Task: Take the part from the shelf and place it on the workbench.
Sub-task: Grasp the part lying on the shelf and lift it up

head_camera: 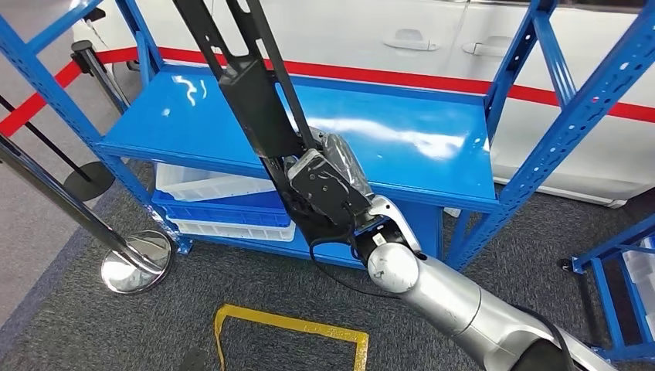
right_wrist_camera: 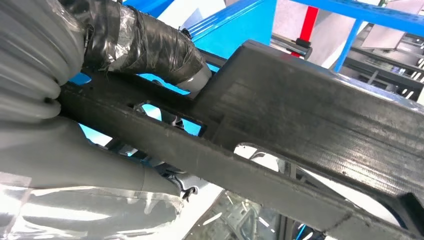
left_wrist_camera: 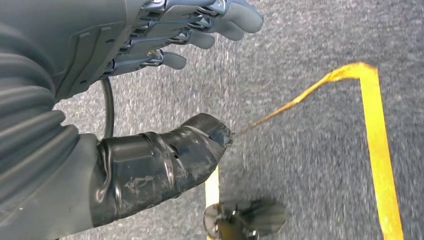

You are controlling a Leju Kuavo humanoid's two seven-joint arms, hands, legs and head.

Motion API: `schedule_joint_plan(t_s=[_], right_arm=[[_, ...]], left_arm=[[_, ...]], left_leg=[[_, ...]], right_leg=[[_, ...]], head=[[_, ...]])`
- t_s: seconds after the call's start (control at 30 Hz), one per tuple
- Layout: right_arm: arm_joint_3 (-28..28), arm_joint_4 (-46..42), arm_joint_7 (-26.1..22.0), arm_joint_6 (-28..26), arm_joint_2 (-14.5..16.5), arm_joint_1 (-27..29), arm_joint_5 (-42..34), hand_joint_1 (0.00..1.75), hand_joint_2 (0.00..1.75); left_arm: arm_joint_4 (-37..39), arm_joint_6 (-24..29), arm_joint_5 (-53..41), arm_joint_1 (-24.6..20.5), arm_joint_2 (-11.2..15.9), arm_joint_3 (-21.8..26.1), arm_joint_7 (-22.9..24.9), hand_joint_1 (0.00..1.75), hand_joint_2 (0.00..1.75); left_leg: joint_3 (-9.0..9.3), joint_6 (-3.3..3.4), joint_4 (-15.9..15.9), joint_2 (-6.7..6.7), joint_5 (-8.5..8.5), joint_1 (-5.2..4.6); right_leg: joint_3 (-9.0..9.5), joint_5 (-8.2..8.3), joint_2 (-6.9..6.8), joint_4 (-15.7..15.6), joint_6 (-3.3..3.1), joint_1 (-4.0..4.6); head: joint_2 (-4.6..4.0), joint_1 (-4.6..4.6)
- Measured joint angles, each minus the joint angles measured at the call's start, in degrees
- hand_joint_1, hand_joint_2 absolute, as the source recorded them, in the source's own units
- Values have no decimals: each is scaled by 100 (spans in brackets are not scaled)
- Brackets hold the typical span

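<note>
Fingers on your right hand (head_camera: 328,182) are wrapped around the long black part (head_camera: 251,93), holding it lifted above the blue shelf (head_camera: 402,135) so it slants up and away past the frame's top. From the right wrist camera you get that same part (right_wrist_camera: 300,115) close up, ribbed black plastic with cutouts, thumb pressed against it. Your left hand (left_wrist_camera: 165,35) hangs over grey carpet (left_wrist_camera: 310,65) with yellow floor tape (left_wrist_camera: 375,125), fingers loosely spread, nothing in them. Room-wise: white bins (head_camera: 208,185) on the lower tier, a chrome stanchion base (head_camera: 137,263), white car body behind a red barrier belt.
</note>
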Motion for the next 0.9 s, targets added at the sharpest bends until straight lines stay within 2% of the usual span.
schedule_joint_plan(t_s=[0.03,0.07,0.1,0.13,0.17,0.2,0.23,0.27,0.3,0.33,0.37,0.4,0.47,0.5,0.53,0.6,0.63,0.67,0.7,0.73,0.77,0.8,0.83,0.87,0.9], right_arm=[[-1,-10,-2,-7,-8,-6,-4,173,175],[-2,-22,-4,-16,-14,-12,-18,173,175],[-2,-37,-5,-27,-23,-15,-39,173,175],[-3,-52,-2,-42,-38,-15,-64,173,175],[-4,-72,10,-64,-61,-13,-92,173,175],[-6,-93,25,-89,-85,-10,-113,173,175],[-8,-116,43,-119,-115,-6,-129,173,175],[-14,-141,58,-150,-145,-4,-144,173,175],[-26,-169,67,-179,-173,0,-155,173,175],[-44,-199,72,-209,-204,5,-160,173,175],[-67,-227,73,-239,-234,11,-156,173,175],[-90,-252,73,-269,-260,17,-149,173,175],[-122,-284,72,-322,-318,34,-126,173,175],[-131,-301,73,-341,-349,44,-112,173,175],[-139,-318,75,-356,-385,54,-97,173,175],[-158,-356,82,-380,-450,71,-73,173,175],[-168,-375,88,-392,-478,82,-66,173,175],[-177,-392,95,-405,-503,96,-60,173,175],[-184,-411,103,-416,-529,110,-53,173,175],[-190,-429,114,-424,-553,121,-46,173,175],[-198,-451,126,-428,-575,128,-39,173,175],[-209,-478,137,-428,-593,128,-29,173,175],[-224,-512,145,-429,-605,126,-16,173,175],[-245,-545,151,-429,-615,125,2,173,175],[-264,-572,156,-429,-623,120,20,173,175]], left_arm=[[1,-9,1,10,2,0,3,0,175],[1,-18,3,11,1,0,12,0,175],[1,-26,5,13,0,0,23,0,175],[1,-32,7,10,1,0,34,0,175],[1,-35,13,6,1,0,45,0,175],[1,-39,22,8,2,0,52,0,175],[1,-48,31,11,4,0,59,0,175],[1,-58,40,12,7,0,64,0,175],[1,-70,45,7,11,0,69,0,175],[1,-83,45,-6,16,0,71,0,175],[1,-97,45,-19,19,0,71,0,175],[1,-112,45,-30,21,0,71,0,175],[1,-138,47,-33,24,0,75,0,175],[1,-147,48,-29,25,0,81,0,175],[1,-152,49,-24,26,0,90,0,175],[1,-157,49,-18,26,0,102,0,175],[1,-158,50,-19,28,0,104,0,175],[2,-158,49,-19,32,0,104,0,175],[2,-158,49,-19,36,0,104,0,175],[3,-159,49,-18,39,0,104,0,175],[3,-160,48,-17,40,0,103,0,175],[3,-160,48,-15,41,0,102,0,175],[3,-160,46,-15,41,0,99,0,175],[3,-160,44,-17,41,0,96,0,175],[3,-161,42,-18,41,0,92,0,175]], left_leg=[[-75,-25,168,-2,-218,9],[-166,-46,449,-2,-520,18],[-256,-66,810,-1,-814,20],[-318,-82,1175,-1,-1004,23],[-330,-91,1455,-1,-1051,23],[-268,-91,1579,-1,-965,23],[-113,-81,1511,-1,-804,23],[141,-63,1253,-2,-667,22],[485,-38,849,-4,-642,13],[807,-10,404,-8,-701,1],[1039,16,66,-13,-782,-17],[1167,39,-147,-17,-850,-39],[1130,101,-234,-4,-780,-45],[1095,143,-260,9,-718,-36],[1045,196,-280,26,-645,-26],[913,271,-282,44,-516,-28],[832,290,-267,48,-464,-34],[746,290,-246,48,-414,-37],[657,286,-217,48,-370,-39],[568,276,-181,47,-332,-40],[483,263,-139,46,-301,-40],[403,245,-94,44,-279,-42],[337,223,-48,45,-259,-47],[291,194,-19,45,-229,-50],[258,162,-7,46,-194,-52]], right_leg=[[-67,75,-7,-15,-45,-12],[-137,146,-10,-18,-75,-14],[-226,216,-9,-18,-94,-8],[-316,284,-10,-16,-104,-1],[-411,354,-10,-13,-102,6],[-505,422,-10,-10,-96,11],[-597,489,-10,-6,-88,12],[-681,555,-8,-2,-76,13],[-750,613,-6,4,-57,18],[-799,668,-9,8,-31,23],[-824,726,-14,-1,-2,25],[-835,781,-21,-18,31,23],[-848,861,-22,-50,96,11],[-882,780,-16,0,126,9],[-938,596,-10,146,151,10],[-1121,26,-7,766,184,9],[-1207,-196,-7,1151,195,7],[-1250,-292,-8,1463,206,4],[-1212,-258,-8,1617,214,-1],[-1074,-132,-9,1565,216,-9],[-843,14,-9,1323,212,-17],[-562,73,-8,953,200,-20],[-304,56,-5,565,185,-11],[-134,10,-4,285,167,3],[-52,-45,-3,119,153,21]], head=[[0,-7],[0,-14],[0,-21],[0,-23],[0,-21],[0,-22],[0,-22],[0,-22],[0,-23],[0,-19],[0,-16],[0,-16],[0,-13],[0,-6],[0,6],[0,24],[0,27],[0,28],[0,29],[0,29],[0,30],[0,30],[0,27],[0,28],[0,32]])
